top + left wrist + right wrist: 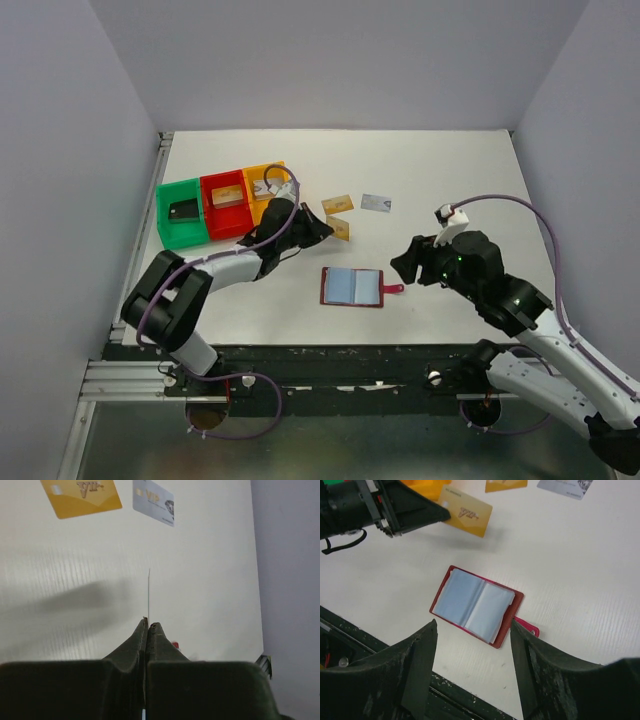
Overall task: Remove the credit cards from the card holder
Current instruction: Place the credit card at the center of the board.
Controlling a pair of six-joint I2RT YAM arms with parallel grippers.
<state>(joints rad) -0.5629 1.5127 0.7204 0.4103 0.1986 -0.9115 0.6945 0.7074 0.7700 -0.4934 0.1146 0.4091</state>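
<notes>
white table (450,180) | card holder (351,287) open near front edge | my left pincer (328,228) pinching gold card (341,229) beside it | my right pincer (405,265) spread above holder | second gold card (338,203), silver card (376,203) already out | pockets look emptied, i judge

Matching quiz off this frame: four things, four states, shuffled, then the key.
Things:
1. left gripper
2. right gripper
3. card holder
4. silver card

States:
A. open, empty
B. spread open, blue lining up
C. shut on a gold card
D. loose on the table, beyond the card holder

Pairs: 1-C, 2-A, 3-B, 4-D
</notes>
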